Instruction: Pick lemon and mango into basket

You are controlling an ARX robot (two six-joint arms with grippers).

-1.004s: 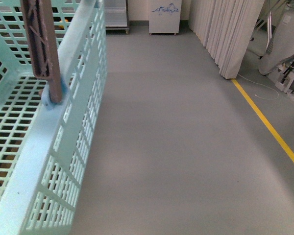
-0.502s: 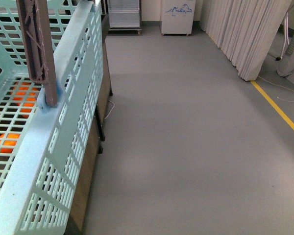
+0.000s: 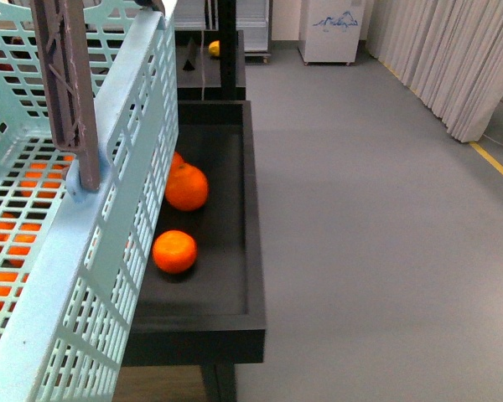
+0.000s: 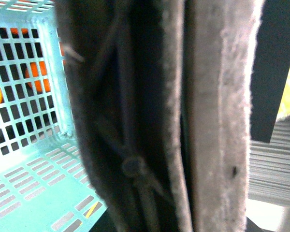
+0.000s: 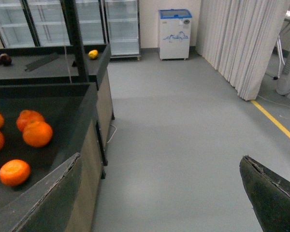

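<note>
Here the basket (image 3: 109, 276) fills the left side of the front view, its slotted turquoise wall close to the camera and its brown handle (image 3: 67, 92) standing upright above the rim. Just beside and below that wall lies a black tray (image 3: 226, 293) with two tangerines (image 3: 187, 188) in plain sight, one nearer the camera and apart from the other. More orange fruit shows through the slots of the basket's floor. Far back, on a second dark shelf (image 3: 193, 71), sits a small yellow fruit (image 3: 214, 48), well apart from the basket and too far off to tell whether it is lemon or mango.

The left wrist view is taken up by the handle at very close range, dark and blurred, with a grey fuzzy strip (image 4: 217, 116) running along it and the basket's lattice behind. The left gripper is clamped on the handle. The right gripper (image 5: 159, 159) hangs over the grey floor (image 3: 360, 234) with its two dark fingers (image 5: 43, 203) spread wide, holding nothing. A white freezer (image 3: 331, 29) and a pale curtain (image 3: 453, 59) stand at the far end, and a yellow line (image 3: 496, 165) runs along the floor by the curtain
</note>
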